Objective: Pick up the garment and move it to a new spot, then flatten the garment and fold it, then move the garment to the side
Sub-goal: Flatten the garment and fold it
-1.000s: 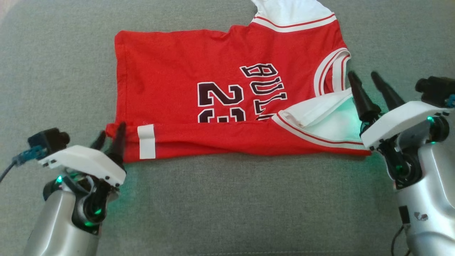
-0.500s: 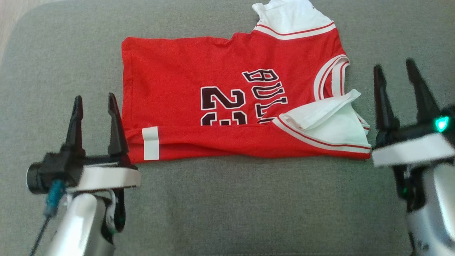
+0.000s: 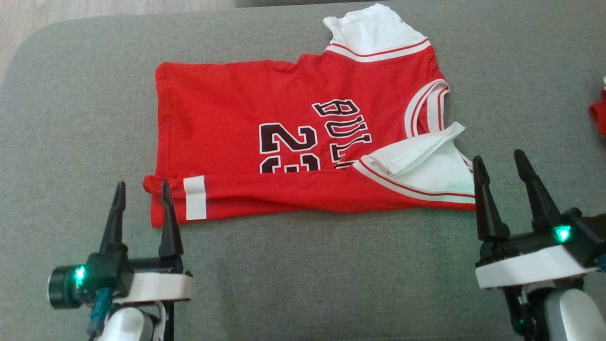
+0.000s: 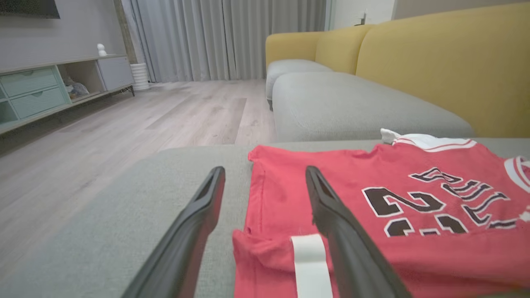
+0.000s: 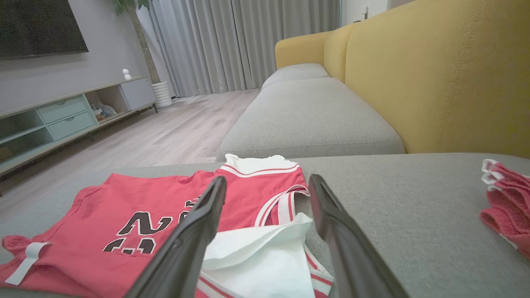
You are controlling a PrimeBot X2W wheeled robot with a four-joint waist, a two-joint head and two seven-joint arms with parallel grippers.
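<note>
- My left tool is spread wide and holds nothing; the near left corner of the red basketball jersey shows between its fingers.
- My right tool is spread wide too and is empty. It is just beside the jersey's near right end, where white lining is turned out.
- The jersey lies on the grey sofa cushion, its near edge folded over, with a white tag on the fold.
- Another red garment lies well apart, to my right.

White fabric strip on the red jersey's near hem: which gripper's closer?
Left. The left gripper stands open just left of the white strip, beside the red jersey at its corner. The right gripper stands open past the jersey's opposite end.
</note>
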